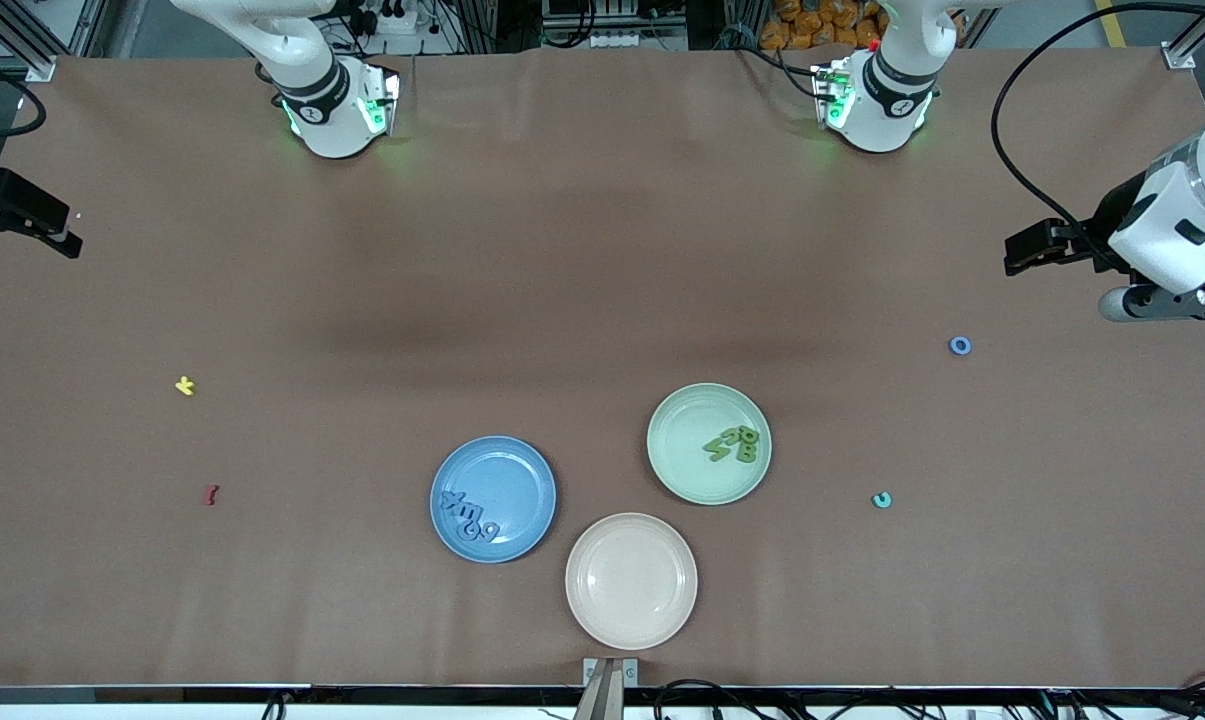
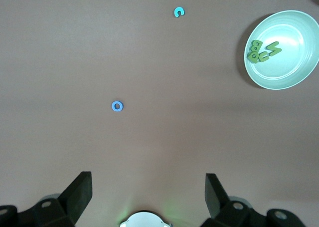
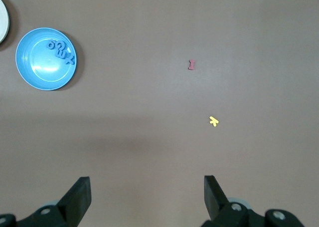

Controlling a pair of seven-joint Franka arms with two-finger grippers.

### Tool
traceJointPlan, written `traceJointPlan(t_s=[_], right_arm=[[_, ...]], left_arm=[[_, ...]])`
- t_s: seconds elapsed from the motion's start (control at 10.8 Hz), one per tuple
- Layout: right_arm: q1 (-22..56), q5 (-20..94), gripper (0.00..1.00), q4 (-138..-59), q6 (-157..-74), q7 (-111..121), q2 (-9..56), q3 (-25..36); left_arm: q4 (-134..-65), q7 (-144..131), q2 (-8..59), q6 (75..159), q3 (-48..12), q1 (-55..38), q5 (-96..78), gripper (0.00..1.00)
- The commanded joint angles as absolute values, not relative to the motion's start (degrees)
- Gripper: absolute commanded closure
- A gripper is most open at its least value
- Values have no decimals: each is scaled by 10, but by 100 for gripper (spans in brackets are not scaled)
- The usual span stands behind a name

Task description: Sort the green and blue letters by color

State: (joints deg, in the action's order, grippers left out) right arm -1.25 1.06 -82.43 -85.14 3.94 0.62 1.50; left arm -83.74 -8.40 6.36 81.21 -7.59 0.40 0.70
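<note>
Where the front view looks down on the brown table [image 1: 602, 250], the blue letters [image 1: 470, 515] lie clustered in the blue plate [image 1: 493, 498] and the green letters [image 1: 734, 443] in the pale green plate [image 1: 709, 443], with an empty white plate [image 1: 631, 581] just beside both and nearest the camera; a loose blue ring letter [image 1: 960, 346] rests on the cloth toward the left arm's end, a teal letter [image 1: 881, 500] nearer the camera than it, while a yellow letter [image 1: 185, 385] and a dark red piece [image 1: 211, 494] sit toward the right arm's end. Both arms wait at the table's ends, the left gripper [image 1: 1022, 250] and right gripper [image 1: 62, 240] holding nothing. Left wrist view: the left gripper [image 2: 148, 192] has its fingers [image 2: 79, 192] spread wide and empty above bare cloth, with the blue ring letter [image 2: 117, 106], teal letter [image 2: 179, 11] and green letters [image 2: 261, 51] in their plate [image 2: 294, 72] in sight. Right wrist view: the right gripper [image 3: 147, 194] is likewise spread wide and empty, with the yellow letter [image 3: 213, 120], red piece [image 3: 191, 64] and blue letters [image 3: 61, 50] in the blue plate [image 3: 40, 67] in sight
</note>
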Motion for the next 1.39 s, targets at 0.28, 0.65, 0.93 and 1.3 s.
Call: traceJointPlan(t_s=[0.28, 0.65, 0.93, 1.3], right_arm=[[-54, 18, 0, -808, -840, 79, 15, 11], [-53, 18, 0, -809, -840, 77, 15, 10], [-50, 18, 0, -813, -840, 73, 15, 9], [-48, 18, 0, -814, -840, 72, 16, 9]], left_arm=[[-836, -67, 58, 827, -76, 5, 1, 0], [-836, -67, 57, 834, -76, 5, -4, 0], [-836, -66, 57, 834, -77, 5, -4, 0], [-836, -66, 56, 834, -77, 6, -4, 0]])
